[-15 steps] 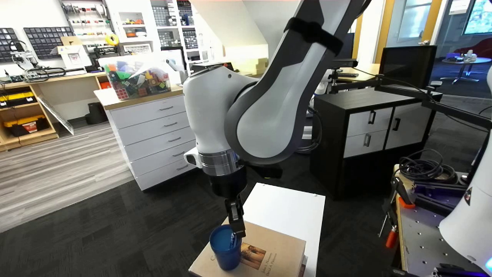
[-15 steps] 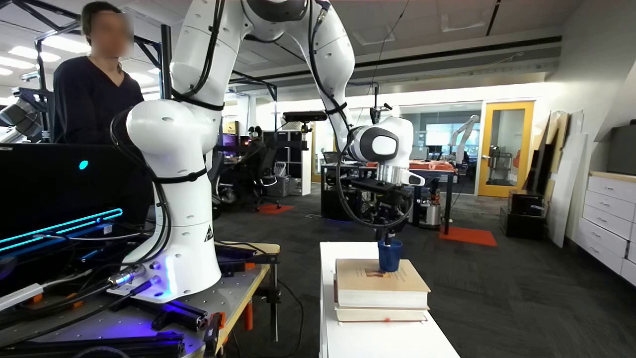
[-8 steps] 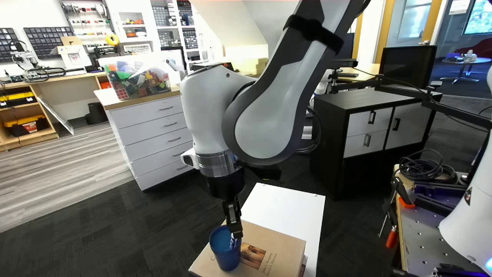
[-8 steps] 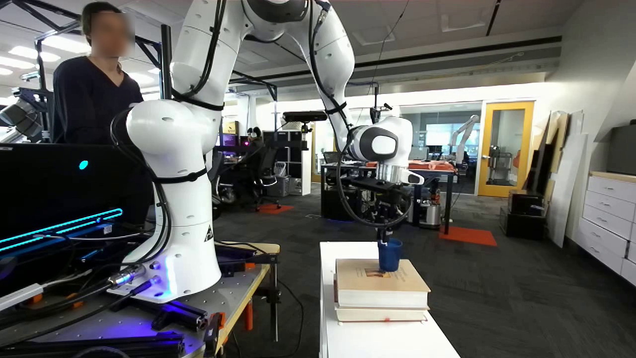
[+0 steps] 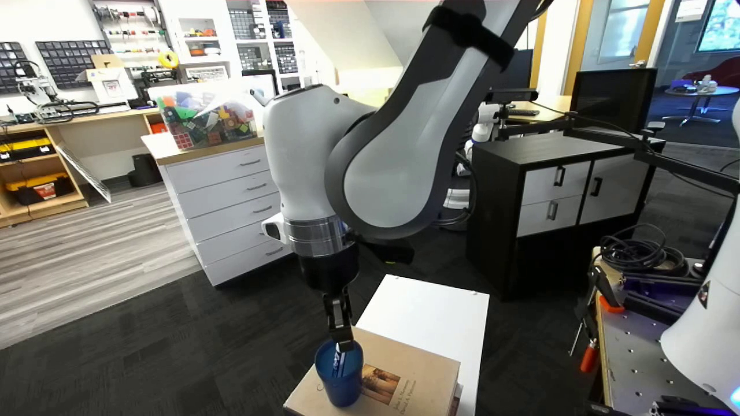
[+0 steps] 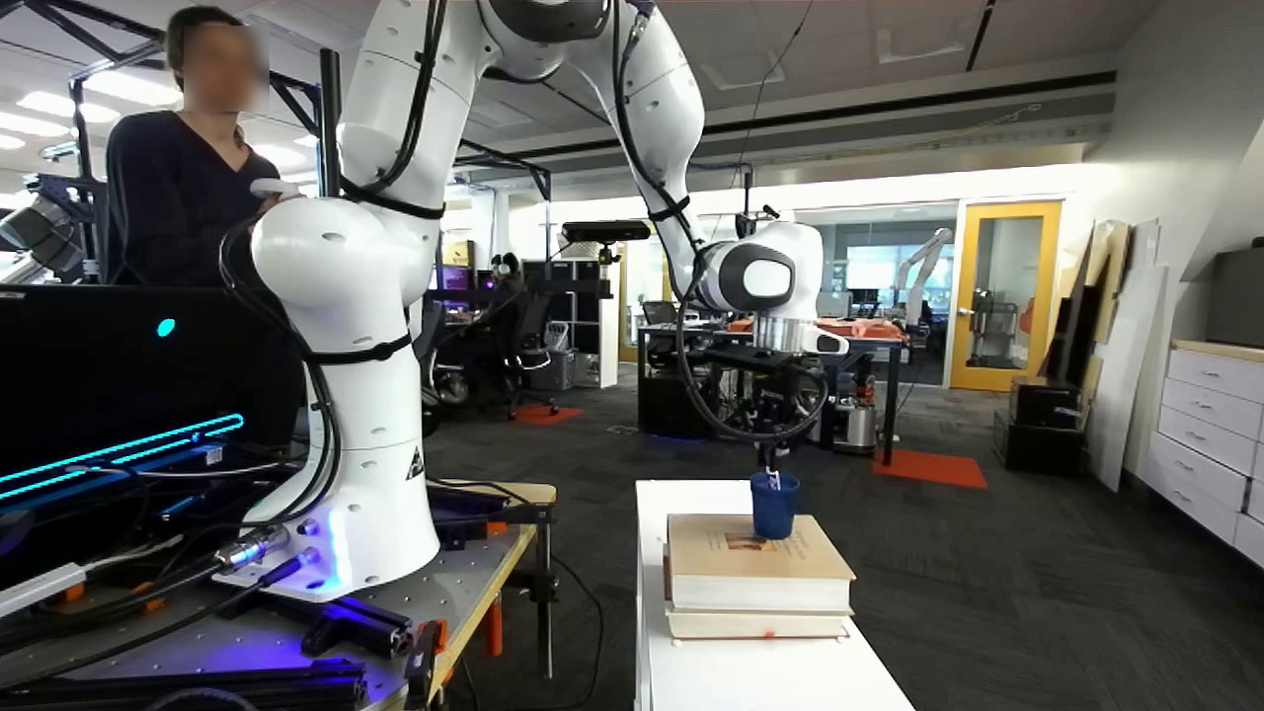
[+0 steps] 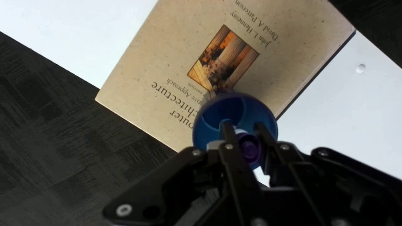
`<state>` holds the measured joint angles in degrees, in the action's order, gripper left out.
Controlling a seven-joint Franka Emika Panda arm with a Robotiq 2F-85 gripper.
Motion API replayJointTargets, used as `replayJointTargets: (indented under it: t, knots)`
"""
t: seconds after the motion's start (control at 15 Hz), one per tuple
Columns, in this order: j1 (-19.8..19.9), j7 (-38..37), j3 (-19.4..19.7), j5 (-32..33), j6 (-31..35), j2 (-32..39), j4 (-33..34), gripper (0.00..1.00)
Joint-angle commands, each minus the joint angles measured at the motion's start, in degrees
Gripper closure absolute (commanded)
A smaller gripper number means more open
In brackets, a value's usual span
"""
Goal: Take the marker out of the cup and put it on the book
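Observation:
The blue cup (image 5: pixel 345 392) stands upright on the tan book (image 5: pixel 428 365); both also show in an exterior view, the cup (image 6: pixel 776 513) over the book (image 6: pixel 703 541). The gripper (image 5: pixel 342 338) points down over the cup mouth and is shut on the upper end of the marker (image 5: pixel 339 361). In the wrist view the marker's purple end (image 7: pixel 250 150) sits between the black fingers (image 7: pixel 242 128). Its white-and-blue lower part tilts down inside the cup (image 7: pixel 221 105); its lowest end is hidden. The book cover (image 7: pixel 135 84) lies beside the cup.
A further book (image 6: pixel 760 626) lies under the tan one. Both rest on a narrow white table (image 5: pixel 430 303). A drawer cabinet (image 5: pixel 243 196) and a black cabinet (image 5: pixel 503 214) stand behind. The robot's own metal-topped bench (image 6: pixel 474 568) is beside it.
The gripper has risen slightly and shifted left over the cup in an exterior view. The marker has moved with it and more of it shows above the cup. The cup and books stay put.

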<state>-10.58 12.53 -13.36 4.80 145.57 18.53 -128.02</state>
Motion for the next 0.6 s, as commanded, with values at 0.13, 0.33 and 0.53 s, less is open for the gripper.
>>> replayJointTargets:
  t: [0.13, 0.33, 0.53]
  knots:
    - [-0.4, -0.8, 0.0, 0.0, -1.5, -3.7, -0.1, 0.92]
    - [-0.6, -1.1, 0.1, 0.3, -1.5, -5.6, -0.8, 0.92]
    - [-0.6, -1.2, 0.1, 0.1, -1.8, -8.0, -1.6, 0.92]
